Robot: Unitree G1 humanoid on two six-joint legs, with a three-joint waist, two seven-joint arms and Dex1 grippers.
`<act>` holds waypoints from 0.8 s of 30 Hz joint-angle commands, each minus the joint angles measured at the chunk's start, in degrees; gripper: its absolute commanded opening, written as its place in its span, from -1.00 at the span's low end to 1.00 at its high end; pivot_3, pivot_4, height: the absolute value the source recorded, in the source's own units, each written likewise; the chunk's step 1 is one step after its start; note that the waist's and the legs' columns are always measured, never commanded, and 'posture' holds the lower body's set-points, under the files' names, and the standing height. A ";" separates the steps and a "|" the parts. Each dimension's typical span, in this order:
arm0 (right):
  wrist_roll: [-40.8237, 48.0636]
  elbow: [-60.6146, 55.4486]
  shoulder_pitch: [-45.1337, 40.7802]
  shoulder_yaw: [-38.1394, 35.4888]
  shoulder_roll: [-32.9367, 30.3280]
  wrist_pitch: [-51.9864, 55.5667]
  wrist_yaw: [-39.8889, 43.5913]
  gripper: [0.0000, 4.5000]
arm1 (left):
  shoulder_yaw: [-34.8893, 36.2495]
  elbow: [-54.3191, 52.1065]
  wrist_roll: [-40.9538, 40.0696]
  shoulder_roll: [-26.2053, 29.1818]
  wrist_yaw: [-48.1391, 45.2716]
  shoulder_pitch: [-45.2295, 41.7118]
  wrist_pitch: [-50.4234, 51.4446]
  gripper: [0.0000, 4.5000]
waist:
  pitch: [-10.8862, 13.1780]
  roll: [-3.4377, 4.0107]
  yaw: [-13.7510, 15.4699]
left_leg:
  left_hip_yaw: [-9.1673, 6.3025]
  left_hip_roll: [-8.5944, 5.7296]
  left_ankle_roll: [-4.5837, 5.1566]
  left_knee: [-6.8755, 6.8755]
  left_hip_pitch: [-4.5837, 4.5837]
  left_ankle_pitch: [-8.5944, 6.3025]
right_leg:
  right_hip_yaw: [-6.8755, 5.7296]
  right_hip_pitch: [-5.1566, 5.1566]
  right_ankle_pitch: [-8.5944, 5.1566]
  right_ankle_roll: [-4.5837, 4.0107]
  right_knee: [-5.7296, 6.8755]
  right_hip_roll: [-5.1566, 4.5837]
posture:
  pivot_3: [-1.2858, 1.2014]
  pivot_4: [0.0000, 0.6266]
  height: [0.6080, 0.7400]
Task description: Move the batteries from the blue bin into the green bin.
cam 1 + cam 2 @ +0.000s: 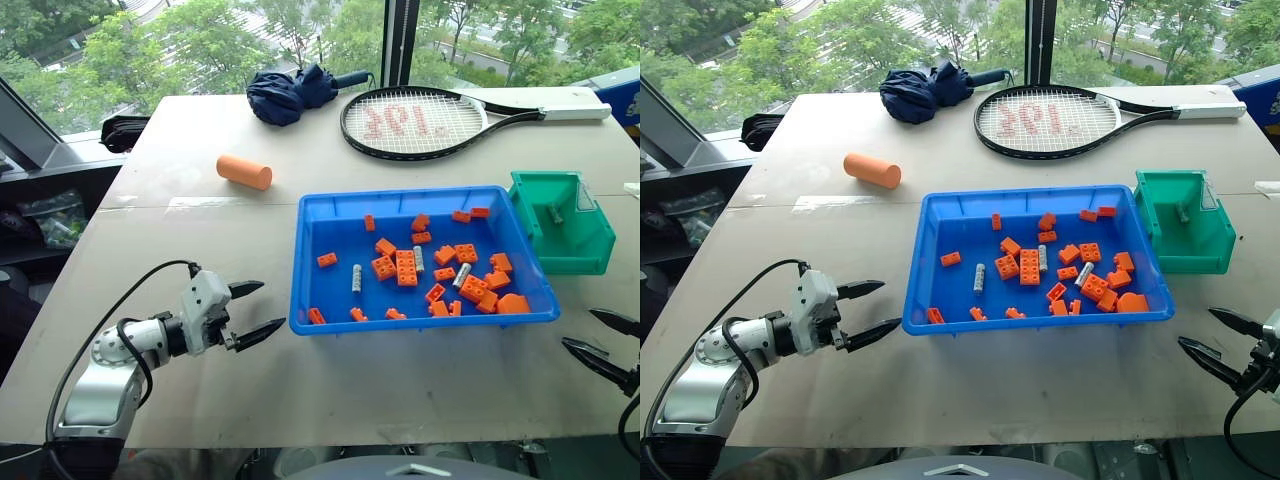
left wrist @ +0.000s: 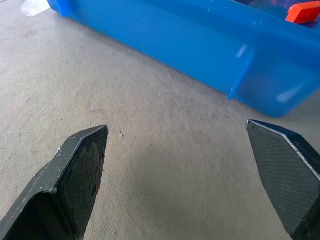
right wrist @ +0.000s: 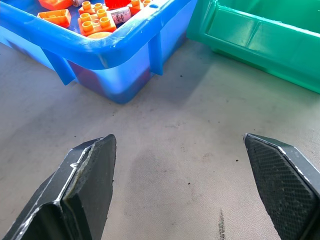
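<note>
The batteries are found in two places: three lie among orange toy bricks (image 1: 406, 268) on the floor of the blue bin (image 1: 310, 262), and one lies inside the green bin (image 1: 590, 262). Of those in the blue bin, one (image 1: 356, 278) is set near the middle-left of the floor with its long axis running from the near wall toward the far wall; a second (image 1: 419, 259) lies just beside the central brick cluster, also pointing near to far; a third (image 1: 461, 274) is tilted, its far end leaning toward the green bin. The battery in the green bin (image 1: 555, 213) rests against the inner wall, its axis running roughly near to far. The green bin is placed just beside the blue bin's far right corner. The left gripper (image 1: 249, 311) is held over the table (image 1: 200, 230) just left of the blue bin's near corner, its fingers spread wide with nothing between them. The right gripper (image 1: 603, 336) is held near the blue bin's near right corner, likewise spread wide and empty.
</note>
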 commanded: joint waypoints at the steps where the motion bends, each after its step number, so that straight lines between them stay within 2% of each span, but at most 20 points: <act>1: 0.51 0.34 -0.37 -1.28 -0.86 -1.11 0.75 0.81 | 1.69 -0.64 -0.15 0.66 -0.47 0.55 -2.14 1.00 | 0.00 0.00 0.00 | 0.00 0.00 0.00 0.00 0.00 0.00 | 0.00 0.00 0.00 0.00 0.00 0.00 | 0.03 -0.52 1.00; 18: 0.30 3.22 -1.48 -1.54 -1.88 -2.06 2.33 0.81 | 2.18 3.22 -0.71 1.12 -2.76 0.32 -4.47 1.00 | 0.00 0.00 -0.01 | 0.00 0.00 0.00 -0.01 0.00 0.00 | 0.00 0.00 0.00 0.00 -0.01 0.00 | 0.03 -0.52 1.00; 24: 2.01 0.94 -0.24 -3.56 -2.14 -0.95 2.50 0.81 | 2.77 1.86 -1.92 1.83 -3.85 -0.24 -3.49 1.00 | 0.00 0.00 0.00 | 0.00 0.00 0.00 0.00 0.00 0.00 | 0.00 0.00 0.00 0.00 -0.01 0.00 | 0.03 -0.52 1.00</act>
